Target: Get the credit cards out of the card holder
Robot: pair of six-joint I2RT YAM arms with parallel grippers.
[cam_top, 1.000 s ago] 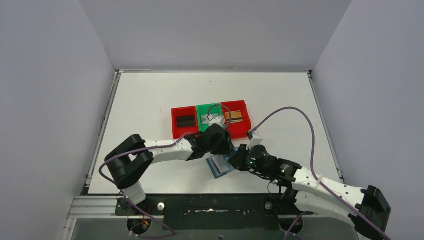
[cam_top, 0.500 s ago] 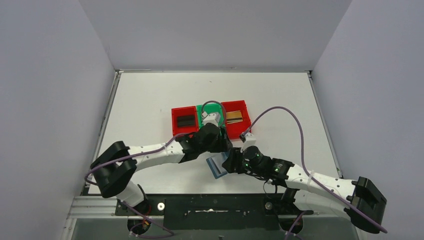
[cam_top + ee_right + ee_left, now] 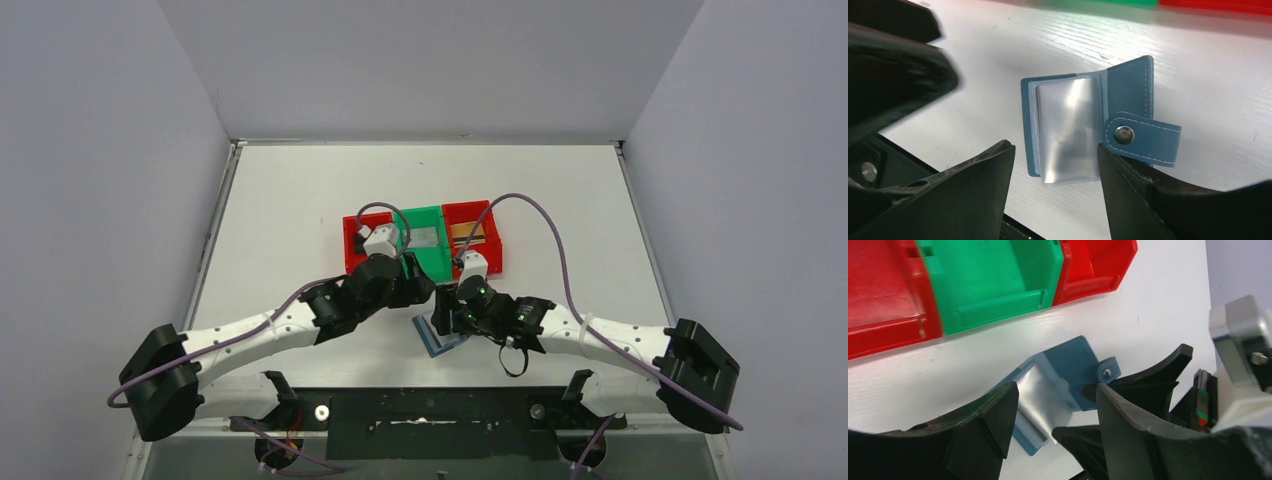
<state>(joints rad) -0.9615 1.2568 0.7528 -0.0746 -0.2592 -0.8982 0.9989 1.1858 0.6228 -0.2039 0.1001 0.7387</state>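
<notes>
Top external view, from the left: the left arm reaches toward the middle of the table [image 3: 300, 200], and the left gripper [image 3: 408, 292] hangs just in front of a row of three bins. Its wrist hides most of the left red bin [image 3: 355, 225]. Next comes the green bin [image 3: 415, 213], where a silver-grey card [image 3: 428, 237] lies. In the left wrist view the fingers [image 3: 993, 425] stand apart with nothing between them.

Below them the card holder [image 3: 1128, 80] lies loose on the table, near the front edge and just in front of the bins. Its cover is folded back, with the clear sleeve [image 3: 1068, 130] fanned out and the snap tab [image 3: 1143, 137] sticking off to one side. Glare on the sleeve makes it impossible to tell whether a card remains inside.

The right gripper [image 3: 450, 315] hovers directly over the holder, jaws spread and gripping nothing. One fingertip is close to the tab, but I cannot tell if it touches. Furthest right, the right red bin [image 3: 493, 250] holds a gold-brown card [image 3: 468, 230].

Nothing pins the holder, so a finger pushing on it would probably skid it across the smooth table or flip the cover shut. A closing jaw could pinch the slippery sleeve, or snag the tab, and drag the whole wallet along. The two grippers are crowded together, so a careless reach by either risks a knock.
</notes>
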